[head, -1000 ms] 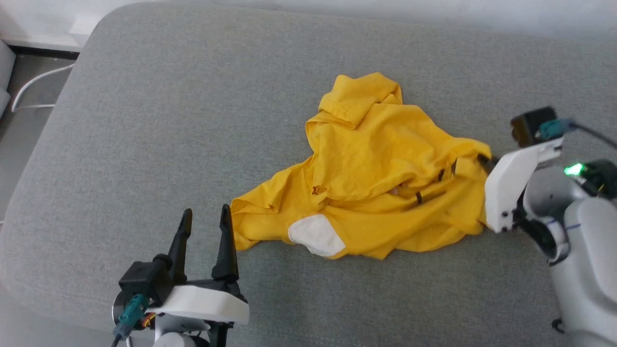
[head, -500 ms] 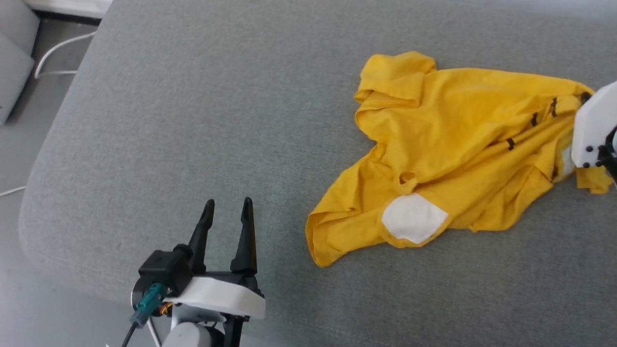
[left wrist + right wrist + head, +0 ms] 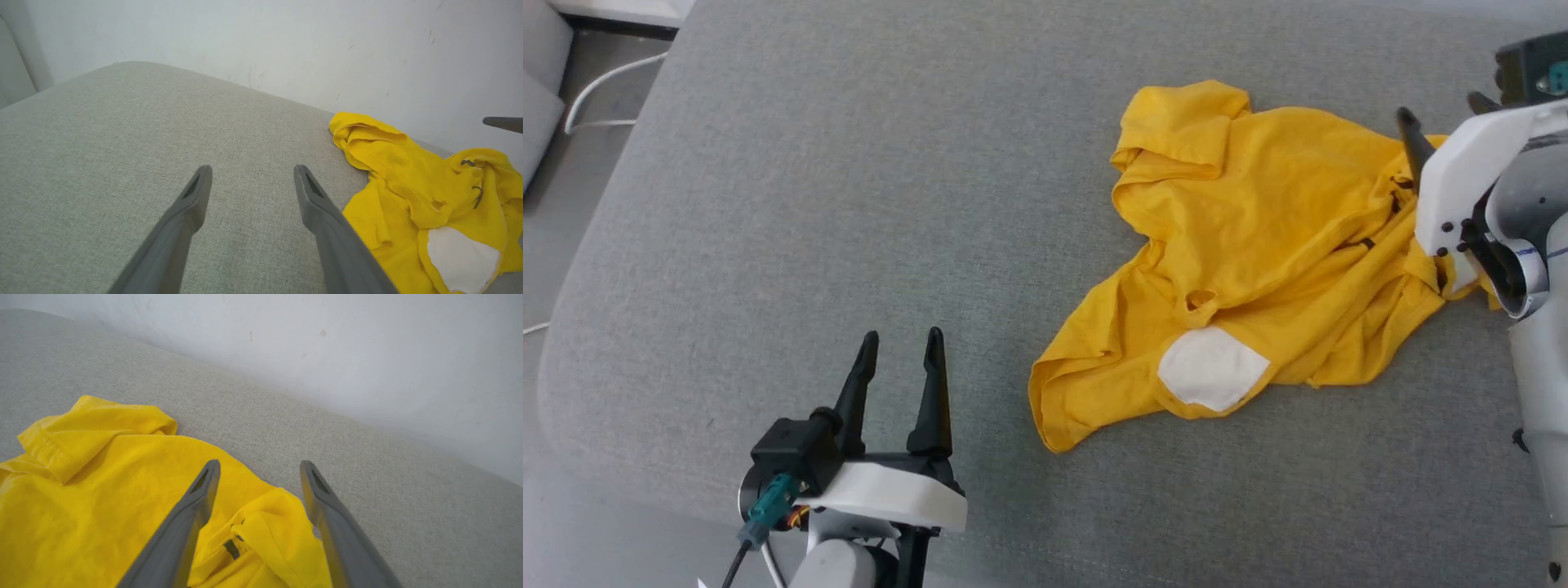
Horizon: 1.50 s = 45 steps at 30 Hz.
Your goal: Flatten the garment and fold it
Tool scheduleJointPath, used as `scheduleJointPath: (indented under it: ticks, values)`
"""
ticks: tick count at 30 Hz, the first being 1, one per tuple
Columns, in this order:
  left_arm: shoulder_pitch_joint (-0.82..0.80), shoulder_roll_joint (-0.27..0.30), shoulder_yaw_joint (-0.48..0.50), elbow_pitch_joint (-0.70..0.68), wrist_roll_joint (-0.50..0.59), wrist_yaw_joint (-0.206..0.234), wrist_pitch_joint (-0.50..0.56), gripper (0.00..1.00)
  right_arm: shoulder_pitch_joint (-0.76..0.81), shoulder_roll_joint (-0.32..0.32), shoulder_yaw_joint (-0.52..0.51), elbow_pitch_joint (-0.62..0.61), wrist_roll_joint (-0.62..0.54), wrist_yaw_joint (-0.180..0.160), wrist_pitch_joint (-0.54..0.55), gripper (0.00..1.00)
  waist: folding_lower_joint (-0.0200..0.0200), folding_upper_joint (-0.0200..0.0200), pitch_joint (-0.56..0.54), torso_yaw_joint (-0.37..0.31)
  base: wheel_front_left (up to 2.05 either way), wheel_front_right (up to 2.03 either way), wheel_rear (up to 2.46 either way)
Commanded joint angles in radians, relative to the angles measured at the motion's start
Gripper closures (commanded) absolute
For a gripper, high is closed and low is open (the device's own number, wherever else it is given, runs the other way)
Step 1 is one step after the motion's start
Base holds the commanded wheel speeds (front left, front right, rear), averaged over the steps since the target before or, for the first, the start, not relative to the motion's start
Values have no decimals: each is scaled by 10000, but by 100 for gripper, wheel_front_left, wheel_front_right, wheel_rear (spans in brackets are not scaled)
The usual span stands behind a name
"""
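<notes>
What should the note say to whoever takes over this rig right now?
Left end effector: open, empty, over bare cushion, left of the shirt.
Right end effector: open, gripping nothing, at the shirt's right edge.
Shirt: crumpled in a heap on the cushion, with a white patch facing up at its near side.
Done: nothing flat, no fold made.
Left: spread the shirt flat, then fold it.
</notes>
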Motion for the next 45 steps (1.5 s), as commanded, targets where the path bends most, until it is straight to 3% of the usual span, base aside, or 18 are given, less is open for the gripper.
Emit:
scheduleJointPath:
  ticks: [1, 5, 10, 14, 20, 27, 28, 29, 30, 37, 45]
  values:
    - [-30, -14, 49, -9, 77, -75, -49, 0, 88, -111, 256, -372, 336, -21, 278, 0, 0, -1, -137, -221, 0, 0, 0]
    - [15, -8, 92, -41, 125, -72, -49, 0, 881, -544, 847, -1790, 1332, -21, 1774, 0, 0, -1, -224, -404, 0, 0, 0]
    - [44, 12, 96, -72, 189, -90, -49, 0, 2375, -858, 891, -3344, 2305, -21, 4017, 0, 0, -1, -273, -494, 0, 0, 0]
    - [14, 0, 28, -51, 192, -139, -49, 0, 3334, -977, 753, -4097, 2464, -21, 4931, 0, 0, -1, -273, -360, 0, 0, 0]
    - [6, -32, -3, 7, 141, -173, -49, 0, 4003, -889, 746, -4263, 1967, -21, 4706, 0, 0, -1, -235, 37, 0, 0, 0]
    - [19, -63, -13, 66, 125, -191, -49, 0, 3813, -646, 826, -2734, 958, -21, 3357, 2, 0, -1, -255, 462, 0, 0, 0]
    - [28, -66, -13, 73, 125, -193, -49, 0, 3754, -578, 848, -2449, 877, -21, 3235, 56, 0, -1, -265, 487, 0, 0, 0]
    - [35, -69, -9, 75, 125, -191, -49, 0, 3690, -508, 815, -2181, 793, -21, 3129, 92, 0, -1, -277, 506, 0, 0, 0]
    - [41, -72, -6, 75, 124, -188, -49, 0, 3633, -445, 809, -1954, 711, -21, 3059, 100, 0, -1, -294, 519, 0, 0, 0]
    - [109, -57, 99, -37, 173, -133, -49, 0, 3042, -193, 1186, -1851, 1158, -21, 2765, 100, 0, -1, -416, 231, 0, 0, 0]
    - [204, -7, 112, -50, 180, -139, -49, 0, 3312, -383, 2183, -4357, 3082, -21, 4468, 100, 0, -1, -617, -217, 0, 0, 0]
